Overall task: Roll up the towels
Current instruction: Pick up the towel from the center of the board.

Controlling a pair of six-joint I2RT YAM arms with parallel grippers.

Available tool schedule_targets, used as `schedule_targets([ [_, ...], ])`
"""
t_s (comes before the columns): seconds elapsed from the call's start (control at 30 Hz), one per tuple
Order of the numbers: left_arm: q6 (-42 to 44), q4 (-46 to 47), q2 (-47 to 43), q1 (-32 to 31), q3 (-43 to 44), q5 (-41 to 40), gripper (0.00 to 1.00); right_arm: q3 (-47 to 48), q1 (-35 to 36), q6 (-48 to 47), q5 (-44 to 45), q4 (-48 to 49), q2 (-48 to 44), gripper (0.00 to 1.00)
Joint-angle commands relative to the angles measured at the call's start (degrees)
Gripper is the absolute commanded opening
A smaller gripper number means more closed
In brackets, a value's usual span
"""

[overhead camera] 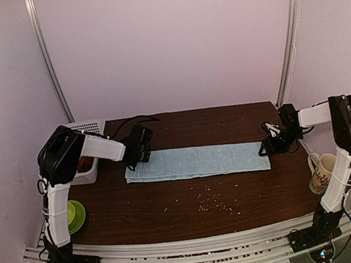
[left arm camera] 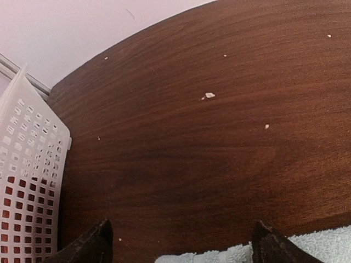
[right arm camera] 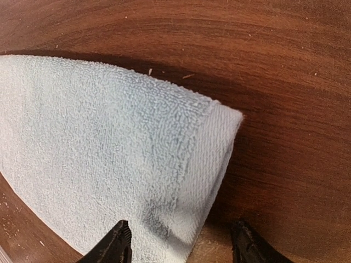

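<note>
- The light-blue towel (overhead camera: 198, 161) lies flat and unrolled on the dark wooden tabletop (overhead camera: 171, 202). Its long sides run left to right.
- The left end effector (overhead camera: 138, 151) is low at the towel's left end. In the left wrist view, the left end effector (left arm camera: 181, 230) has its dark fingers (left arm camera: 90, 246) spread wide. Only the fuzzy edge of the light-blue towel (left arm camera: 323, 244) reaches in at the bottom, with nothing pinched.
- The right end effector (overhead camera: 272, 143) is at the towel's right end. In the right wrist view, the right end effector (right arm camera: 180, 230) has its jaws apart and straddles the short hemmed edge. One of its fingers (right arm camera: 112, 246) is over the light-blue towel (right arm camera: 98, 142) and the other is over bare wood. The cloth lies flat near a corner and is not gripped.
- A white perforated basket (overhead camera: 89, 127) stands just beyond the towel's left end. A rust-red towel (overhead camera: 85, 164) appears to be inside, largely hidden by the left arm.
- A green cup (overhead camera: 76, 214) sits nearer the arm bases than the towel, off its left end.
- A patterned mug (overhead camera: 321, 172) stands off the towel's right end, on the near side.
- Pale crumbs (overhead camera: 215, 200) are scattered on the wood just in front of the towel's near long side.
</note>
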Motion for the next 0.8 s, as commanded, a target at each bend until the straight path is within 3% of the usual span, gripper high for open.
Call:
schedule_targets([
  [0.0,-1.0,-2.6,-0.4,-0.1,0.2,-3.3,0.89,0.9,-0.1,-0.6,-0.2,-0.7,1.3,0.62],
  [0.33,-4.8,-5.2,-3.0,-0.9,-2.7,-11.0,0.91,1.1,0.9,-0.9,2.2,-0.2,0.1,0.62],
  [0.77,-4.5,-3.5,-4.7,-3.6,-2.6,-10.3,0.92,2.2,1.9,0.7,-2.3,-1.0,5.1,0.57],
])
